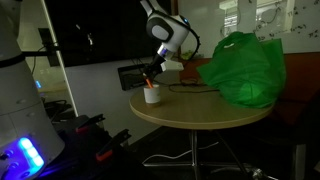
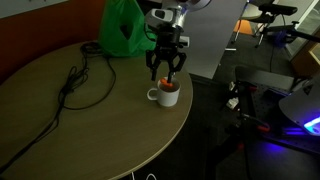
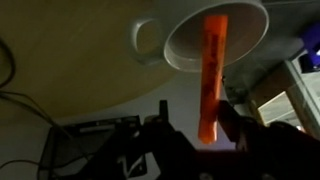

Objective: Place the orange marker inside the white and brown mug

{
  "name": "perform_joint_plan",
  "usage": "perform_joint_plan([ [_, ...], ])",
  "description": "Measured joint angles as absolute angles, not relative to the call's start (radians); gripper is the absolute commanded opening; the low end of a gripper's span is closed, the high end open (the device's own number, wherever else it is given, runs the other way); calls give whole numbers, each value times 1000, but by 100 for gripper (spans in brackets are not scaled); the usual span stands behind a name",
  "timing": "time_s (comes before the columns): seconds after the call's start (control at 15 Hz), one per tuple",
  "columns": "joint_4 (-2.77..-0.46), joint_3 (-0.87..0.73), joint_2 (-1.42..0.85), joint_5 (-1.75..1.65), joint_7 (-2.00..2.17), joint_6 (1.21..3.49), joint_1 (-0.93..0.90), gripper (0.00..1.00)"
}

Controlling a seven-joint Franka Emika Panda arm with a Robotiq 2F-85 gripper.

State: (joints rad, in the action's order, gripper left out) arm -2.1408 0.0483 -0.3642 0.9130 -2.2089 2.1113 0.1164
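The white and brown mug (image 1: pixel 152 96) (image 2: pixel 165 95) stands near the edge of the round wooden table (image 1: pixel 205 113) (image 2: pixel 90 135). My gripper (image 1: pixel 152 72) (image 2: pixel 166 70) hangs tilted above it with its fingers spread. The orange marker (image 2: pixel 168 85) (image 1: pixel 150 80) leans at a slant with its far end inside the mug. In the wrist view the marker (image 3: pixel 212 70) runs from the mug's opening (image 3: pixel 185 50) back towards my gripper (image 3: pixel 194 103). Its near end lies between the open fingers, close beside one of them, with a clear gap to the other.
A big green bag (image 1: pixel 242 68) (image 2: pixel 122 30) sits on the table behind the mug. A black cable (image 2: pixel 75 85) trails across the tabletop. The table edge runs just beside the mug. A dark screen (image 1: pixel 135 75) stands beyond the table.
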Motion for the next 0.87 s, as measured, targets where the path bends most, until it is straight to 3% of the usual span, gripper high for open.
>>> perform_joint_plan([
  [0.13,-2150,45,-329,833,-2155,2111,111,100],
  [0.87,-2256,43,-160,542,-1925,2155,88,100],
])
